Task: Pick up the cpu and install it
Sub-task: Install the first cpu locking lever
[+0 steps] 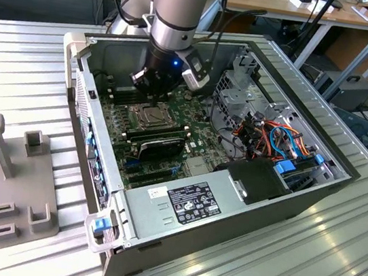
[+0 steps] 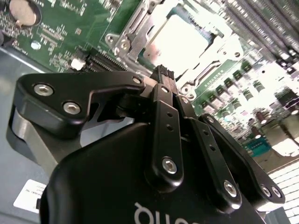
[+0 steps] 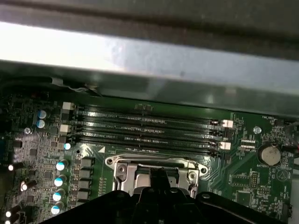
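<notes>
My gripper [image 1: 150, 96] hangs inside the open computer case [image 1: 276, 213], low over the green motherboard [image 1: 194, 136] and directly above the CPU socket [image 1: 150, 114], which lies near the case's rear wall in the exterior view. In the second wrist view my fingers [image 2: 163, 77] are pressed together, their black tips meeting just above the socket frame [image 2: 128, 35] with nothing pinched between them that I can make out. The cpu [image 2: 180, 39] sits flat inside that socket, a pale silvery square framed by the shiny metal bracket, washed out by glare so that I cannot tell how fully it is seated, nor whether my fingertips touch it or hover just over it. In the first wrist view the socket's bracket [image 3: 156, 169] shows just beyond my fingertips, with four long black memory slots [image 3: 145, 128] running parallel beside it toward the case wall, and a round coin battery [image 3: 268, 154] lies on the board off to one side. In the exterior view a long black card [image 1: 162, 150] stands across the board just beside the socket on the side toward the front of the case, a bundle of orange and blue cables [image 1: 276, 141] fills the drive bay toward the exterior view's right, and the grey power supply [image 1: 182, 203] lies along the case's near edge. The case rests on a ribbed metal tabletop [image 1: 330, 268], and a grey fixture block [image 1: 2, 188] stands at the exterior view's left edge of it.
</notes>
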